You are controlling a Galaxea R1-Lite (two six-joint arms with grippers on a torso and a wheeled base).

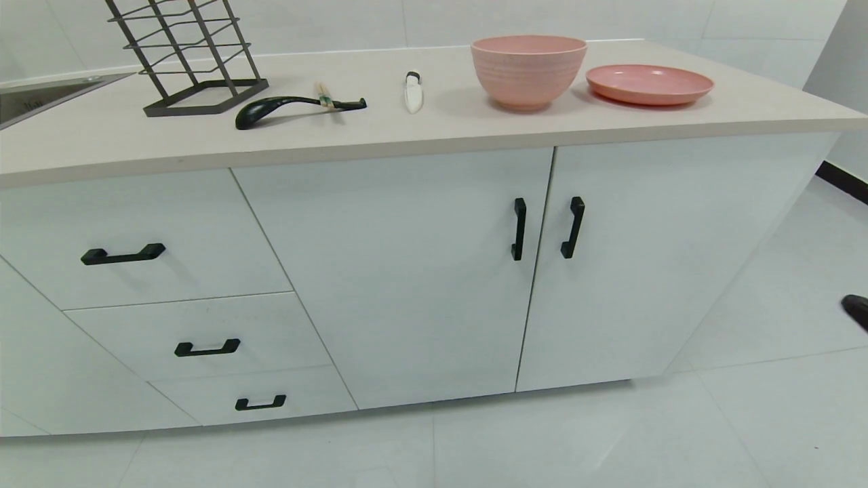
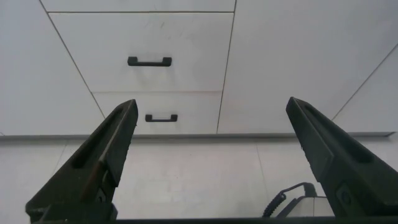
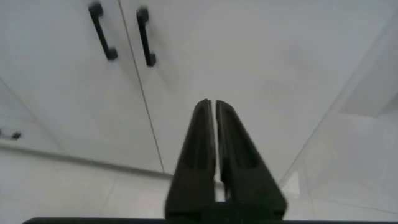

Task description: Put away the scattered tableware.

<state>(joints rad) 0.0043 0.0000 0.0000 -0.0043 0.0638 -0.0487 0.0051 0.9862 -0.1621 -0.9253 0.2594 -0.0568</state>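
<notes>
A deep pink bowl (image 1: 529, 71) with a ribbed wall stands upright toward the right of the pale counter (image 1: 420, 132), with a shallow pink plate (image 1: 649, 84) lying flat just to its right, apart from it. Left of the bowl lies a small white spoon (image 1: 413, 93), and farther left a glossy black spoon (image 1: 285, 106) with wooden chopsticks (image 1: 325, 96) across its handle. A dark wire rack (image 1: 193, 57) stands behind the black spoon, near a sink (image 1: 41, 95) at the far left.

The left gripper (image 2: 211, 104) is low before the drawers (image 2: 143, 50), jaws spread wide and empty. The right gripper (image 3: 214, 106) faces the cabinet doors (image 3: 249, 56), jaws pressed together on nothing.
</notes>
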